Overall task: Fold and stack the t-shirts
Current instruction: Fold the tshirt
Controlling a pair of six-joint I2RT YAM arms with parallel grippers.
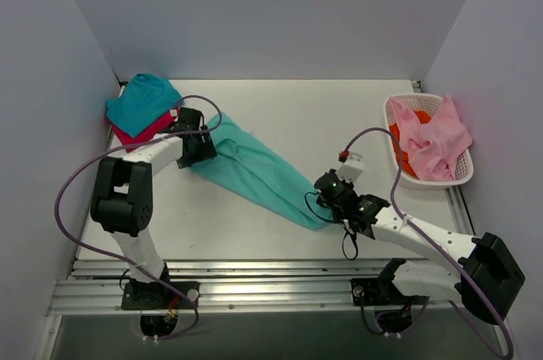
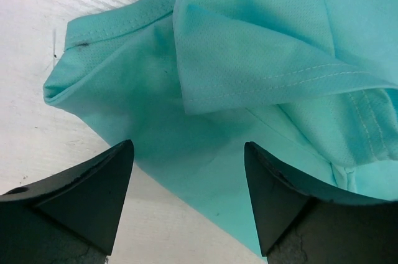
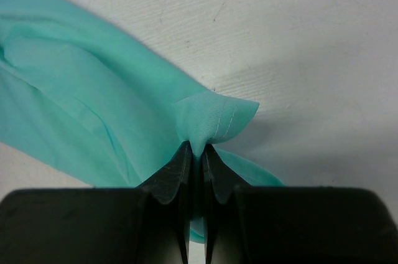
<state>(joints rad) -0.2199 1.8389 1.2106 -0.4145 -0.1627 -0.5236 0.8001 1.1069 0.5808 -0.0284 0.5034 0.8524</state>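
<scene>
Two dark fingers (image 2: 87, 195) of the left gripper (image 2: 189, 152) are seen parted in its wrist view, with nothing clamped. The hemmed, folded end of the light mint-green cloth t-shirt (image 2: 249, 46) lies just ahead of and beneath them, and this gap cannot be made out from overhead. The right gripper (image 3: 198, 149) is shown by its own camera pinched shut on a stitched corner of the same shirt. From above, the shirt (image 1: 254, 169) is seen drawn into a long band, its long axis running diagonally from the left gripper (image 1: 197, 141) to the right gripper (image 1: 327, 194). Just beyond the left gripper, a darker teal folded t-shirt (image 1: 142, 101) is stacked on a magenta-red t-shirt (image 1: 136, 133). Well off to the right gripper's outer side, a white plastic lattice basket (image 1: 392, 114) holding pink cloth (image 1: 437, 139) is set on the pale table (image 1: 322, 114).
</scene>
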